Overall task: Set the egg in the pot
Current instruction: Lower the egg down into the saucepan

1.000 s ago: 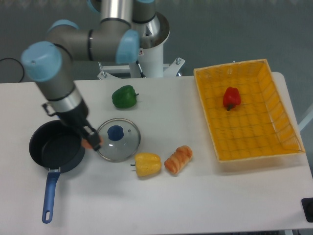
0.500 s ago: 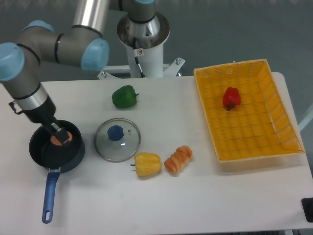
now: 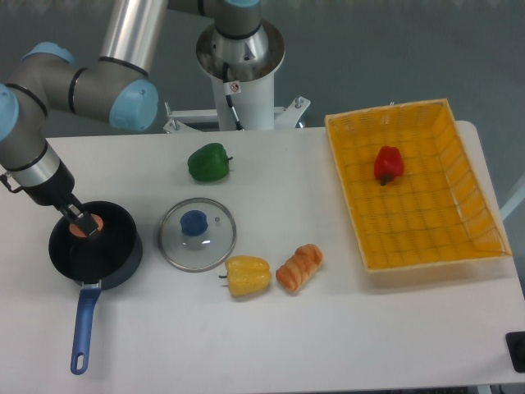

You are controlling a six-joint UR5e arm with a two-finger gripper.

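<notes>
The egg (image 3: pixel 84 226) is sitting in the pincer (image 3: pixel 83 227), which is closed around it, hanging over the back-left part of the pot (image 3: pixel 102 250) just inside the rim. I'd say lower it closer to the pan floor before letting go, so it isn't rolling or bouncing out. Hard to tell whether the egg is touching the bottom yet; the dark pan is swallowing depth. The glass lid (image 3: pixel 197 234) is lying just beside the pot on the surface (image 3: pixel 328 328).
</notes>
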